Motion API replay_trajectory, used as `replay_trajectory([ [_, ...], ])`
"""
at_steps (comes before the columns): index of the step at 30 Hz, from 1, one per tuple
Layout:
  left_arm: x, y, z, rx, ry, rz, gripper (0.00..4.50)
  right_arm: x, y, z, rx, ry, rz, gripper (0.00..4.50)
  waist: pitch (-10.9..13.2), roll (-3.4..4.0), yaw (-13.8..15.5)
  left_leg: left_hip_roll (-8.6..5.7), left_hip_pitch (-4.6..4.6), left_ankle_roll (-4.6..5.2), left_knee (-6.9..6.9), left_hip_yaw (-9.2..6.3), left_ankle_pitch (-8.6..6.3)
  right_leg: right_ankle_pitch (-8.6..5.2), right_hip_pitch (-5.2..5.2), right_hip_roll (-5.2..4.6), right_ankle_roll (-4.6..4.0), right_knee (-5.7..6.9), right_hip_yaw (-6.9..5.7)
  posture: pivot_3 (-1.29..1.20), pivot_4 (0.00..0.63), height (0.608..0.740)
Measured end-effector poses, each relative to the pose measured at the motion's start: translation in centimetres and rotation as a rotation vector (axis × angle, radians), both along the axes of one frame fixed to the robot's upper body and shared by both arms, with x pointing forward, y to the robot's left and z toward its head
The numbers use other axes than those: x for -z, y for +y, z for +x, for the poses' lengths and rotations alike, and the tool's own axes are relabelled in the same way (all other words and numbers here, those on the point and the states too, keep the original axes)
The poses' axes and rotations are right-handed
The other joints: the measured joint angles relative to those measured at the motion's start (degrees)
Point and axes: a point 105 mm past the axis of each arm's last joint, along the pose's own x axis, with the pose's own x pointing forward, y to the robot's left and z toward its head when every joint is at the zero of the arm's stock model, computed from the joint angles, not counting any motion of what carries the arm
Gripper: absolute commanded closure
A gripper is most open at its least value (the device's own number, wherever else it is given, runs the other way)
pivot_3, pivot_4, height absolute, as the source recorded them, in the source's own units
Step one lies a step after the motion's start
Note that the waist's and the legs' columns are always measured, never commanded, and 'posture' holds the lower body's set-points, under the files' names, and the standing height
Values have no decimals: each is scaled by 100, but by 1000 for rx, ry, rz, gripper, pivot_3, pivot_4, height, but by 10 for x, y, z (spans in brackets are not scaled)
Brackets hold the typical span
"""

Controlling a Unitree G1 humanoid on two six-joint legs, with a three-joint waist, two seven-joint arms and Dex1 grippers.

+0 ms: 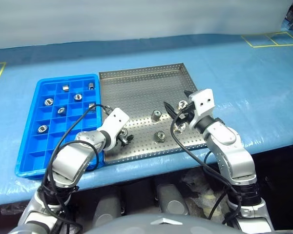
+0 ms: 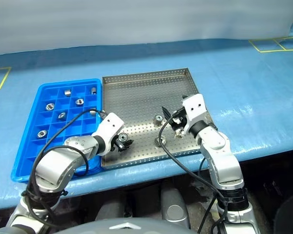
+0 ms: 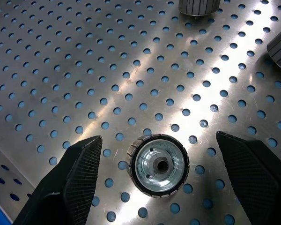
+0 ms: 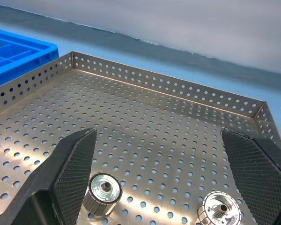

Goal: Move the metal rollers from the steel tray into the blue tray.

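Left claw [image 3: 159, 183] hangs wide open over one roller [image 3: 158, 165] that lies between its fingers [image 3: 72, 180], touching neither; nothing is gripped. To do this step well, lower until the pads bracket the roller's ribbed sides, centre it, then close squarely so it cannot squirt out. Right claw [image 4: 164, 173] is likewise fully open and empty, with two more rollers [image 4: 102, 188] just below its fingers. Both sit over the steel tray [image 1: 136, 83], which holds the remaining rollers. Beside the left claw, the blue tray [image 1: 31, 146] already has several rollers, one per compartment.
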Motion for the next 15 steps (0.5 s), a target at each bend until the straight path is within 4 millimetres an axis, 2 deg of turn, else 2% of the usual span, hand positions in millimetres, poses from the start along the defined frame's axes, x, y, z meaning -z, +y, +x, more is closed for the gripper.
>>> replay_trajectory([
  [2, 2, 0, -1, -3, 8, -2, 253, 0, 0, 0, 1, 0, 0, 0, 0, 0, 1, 0, 0, 0, 0, 0, 0, 0, 0, 0, 0, 0, 0, -250, 150, 740],
  [3, 3, 0, -1, -6, 12, -3, 425, 0, 0, 0, 2, -1, 0, 0, 0, 0, 2, 0, 0, 0, 0, 0, 0, 0, 1, 0, 0, 0, 0, -250, 150, 740],
  [5, 5, -2, -1, -8, 19, -13, 844, 0, 0, 0, 5, -2, 1, 0, 0, 0, 3, -1, 0, 0, 1, 0, 0, 0, 1, -1, 1, 0, 0, -252, 150, 740],
  [8, 7, -2, -2, -11, 29, -16, 1801, -1, -1, 1, 10, -4, 2, 0, 0, 0, 1, -1, 0, 0, 1, 0, 0, 0, 1, 0, 1, 1, 0, -254, 150, 740],
  [15, 9, 0, 0, -21, 34, -13, 1801, -1, -1, 1, 15, -6, 2, 0, 0, 1, 0, -1, 1, 0, 1, 0, 0, 0, 1, 0, 1, 0, 1, -256, 150, 740],
])
